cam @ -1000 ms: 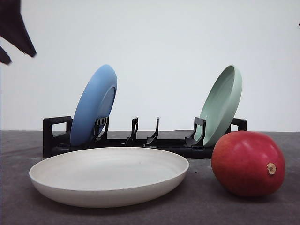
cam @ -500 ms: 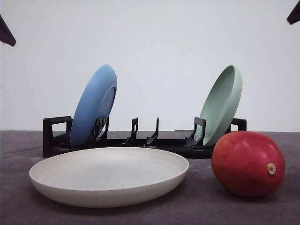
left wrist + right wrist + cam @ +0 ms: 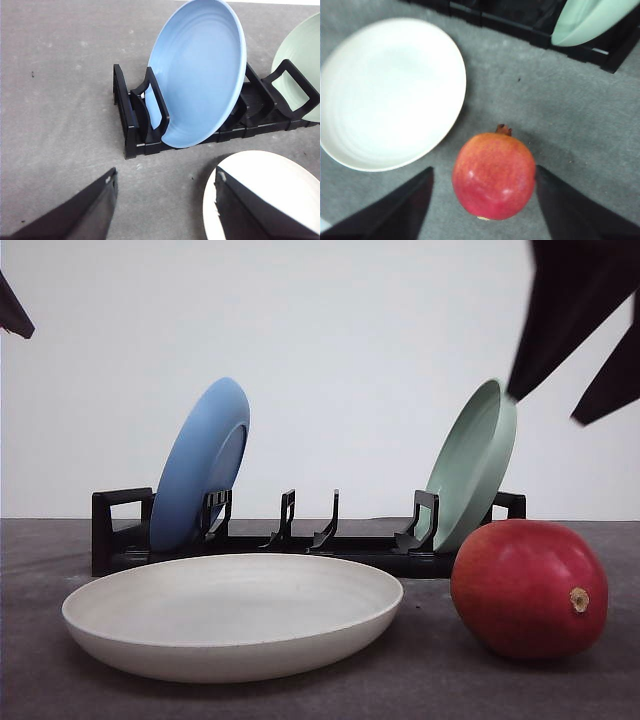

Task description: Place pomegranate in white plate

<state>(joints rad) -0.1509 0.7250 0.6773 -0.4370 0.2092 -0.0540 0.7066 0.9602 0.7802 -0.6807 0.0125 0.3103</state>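
The red pomegranate (image 3: 528,588) lies on the grey table at the front right, a short gap right of the white plate (image 3: 232,615), which holds nothing. High above the fruit hangs my right gripper (image 3: 543,408), open. In the right wrist view the pomegranate (image 3: 493,175) sits between the spread fingers of the right gripper (image 3: 484,171), untouched, with the white plate (image 3: 390,90) beside it. My left gripper (image 3: 165,175) is open and holds nothing, hovering over bare table next to the white plate's rim (image 3: 212,200).
Behind the plate stands a black dish rack (image 3: 300,540). A blue plate (image 3: 203,462) leans in its left end and a pale green plate (image 3: 472,462) in its right end. A dark tip of the left arm (image 3: 14,312) shows at the upper left edge.
My right gripper has dropped into the front view from the top right corner, toward the pomegranate. The left arm pulled back to the upper left edge a second ago and has since stayed still.
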